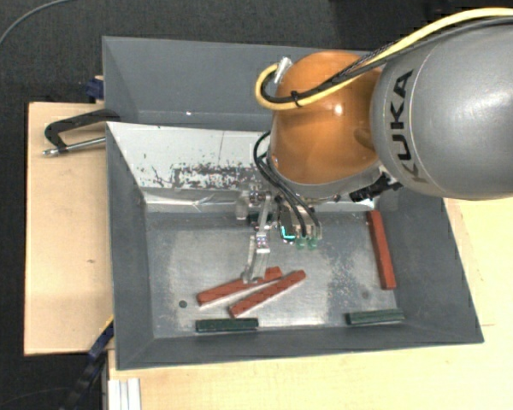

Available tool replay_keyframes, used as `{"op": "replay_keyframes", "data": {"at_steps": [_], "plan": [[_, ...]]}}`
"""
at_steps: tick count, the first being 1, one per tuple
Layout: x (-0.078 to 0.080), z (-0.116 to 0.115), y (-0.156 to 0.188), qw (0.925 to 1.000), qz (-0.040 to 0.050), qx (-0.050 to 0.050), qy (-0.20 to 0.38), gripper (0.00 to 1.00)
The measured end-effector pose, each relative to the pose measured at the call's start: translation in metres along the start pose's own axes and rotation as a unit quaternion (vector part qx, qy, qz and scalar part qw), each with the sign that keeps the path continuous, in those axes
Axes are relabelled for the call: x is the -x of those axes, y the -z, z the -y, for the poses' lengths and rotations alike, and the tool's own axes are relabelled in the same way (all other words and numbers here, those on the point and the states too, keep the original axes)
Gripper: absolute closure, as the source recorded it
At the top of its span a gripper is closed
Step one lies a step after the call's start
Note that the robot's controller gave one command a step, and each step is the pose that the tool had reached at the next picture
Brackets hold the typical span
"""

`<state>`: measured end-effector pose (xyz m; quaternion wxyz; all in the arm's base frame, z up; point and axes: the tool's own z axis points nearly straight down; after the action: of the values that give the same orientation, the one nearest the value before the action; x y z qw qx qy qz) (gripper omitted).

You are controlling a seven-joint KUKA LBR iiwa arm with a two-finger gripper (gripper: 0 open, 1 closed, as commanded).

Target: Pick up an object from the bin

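Grey bin (179, 246) holds red sticks (267, 293), green bars (227, 325) — jaws over sticks, gap unclear.

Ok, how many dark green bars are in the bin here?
2. One dark green bar lies along the lower wall of the bin, left of centre; the other lies further right. The arm could hide more.

Overhead, seemingly tilted, above bin (128, 254).
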<state>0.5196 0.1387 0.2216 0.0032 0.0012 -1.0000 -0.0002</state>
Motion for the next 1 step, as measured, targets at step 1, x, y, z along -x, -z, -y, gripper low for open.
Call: {"op": "replay_keyframes", "data": {"at_steps": [1], "plan": [[-0.0187, 0.0194, -0.1133, 0.9811, 0.0008, -0.001, 0.193, 0.00]]}}
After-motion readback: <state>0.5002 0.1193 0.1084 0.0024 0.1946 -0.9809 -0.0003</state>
